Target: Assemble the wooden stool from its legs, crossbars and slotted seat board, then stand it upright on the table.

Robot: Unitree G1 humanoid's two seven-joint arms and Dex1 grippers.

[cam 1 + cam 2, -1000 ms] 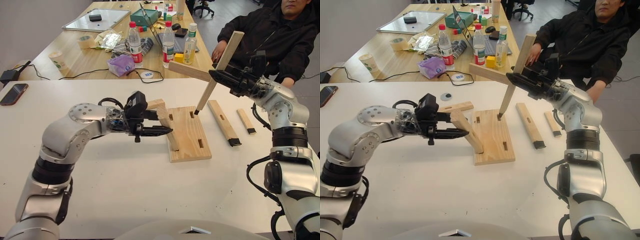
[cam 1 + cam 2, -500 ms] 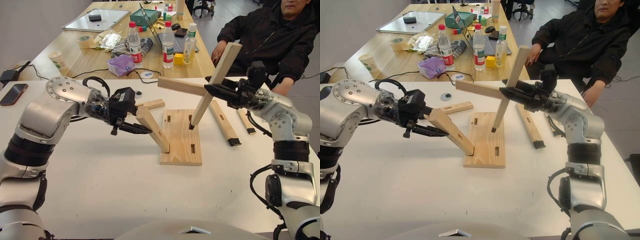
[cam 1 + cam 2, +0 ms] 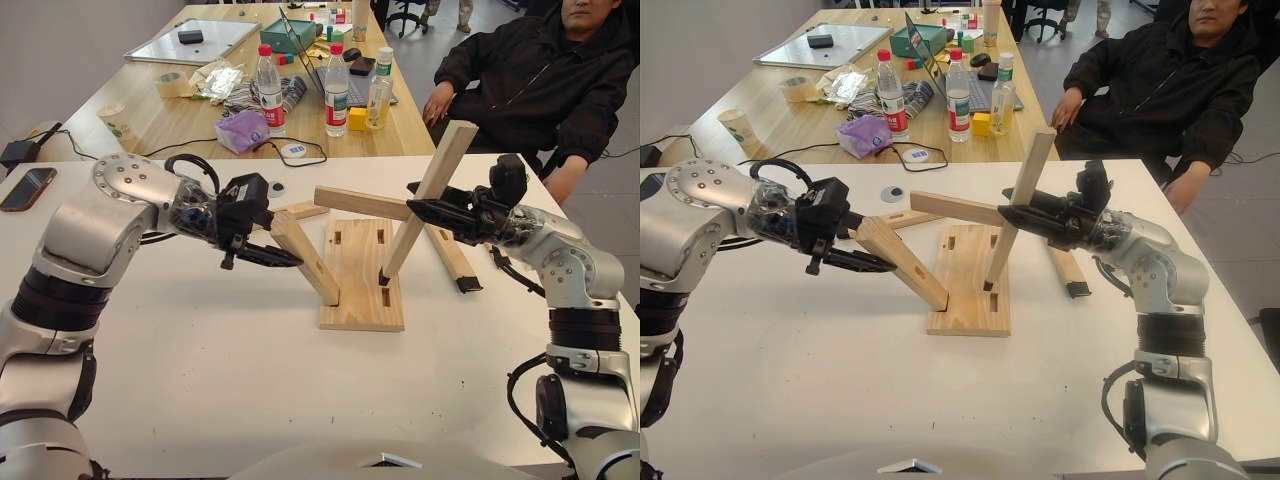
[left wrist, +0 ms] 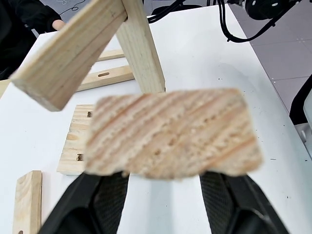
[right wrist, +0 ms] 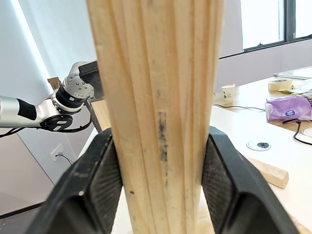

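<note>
The slotted seat board (image 3: 362,262) lies flat mid-table. My left gripper (image 3: 280,255) is shut on a wooden leg (image 3: 308,262) that leans left, its lower end in the board's near left slot. My right gripper (image 3: 420,210) is shut on a second leg (image 3: 425,195) with a crossbar (image 3: 360,201) sticking out to the left. That leg tilts right, its dark tip (image 3: 383,280) on the board by the near right slot. In the left wrist view the held leg's end grain (image 4: 170,134) sits between black fingers (image 4: 109,200). The right wrist view has its leg (image 5: 158,117) clamped between pads (image 5: 97,185).
A loose leg (image 3: 455,262) lies on the table right of the board, partly under my right arm. Another loose piece (image 3: 305,209) lies behind the left leg. A phone (image 3: 27,187) is at the far left edge. A cluttered wooden table with bottles (image 3: 267,85) stands behind.
Over the second the board turned and slid left as my left arm pulled back with its leg. My right gripper brought its leg's tip from the far right slot down toward the near right one.
</note>
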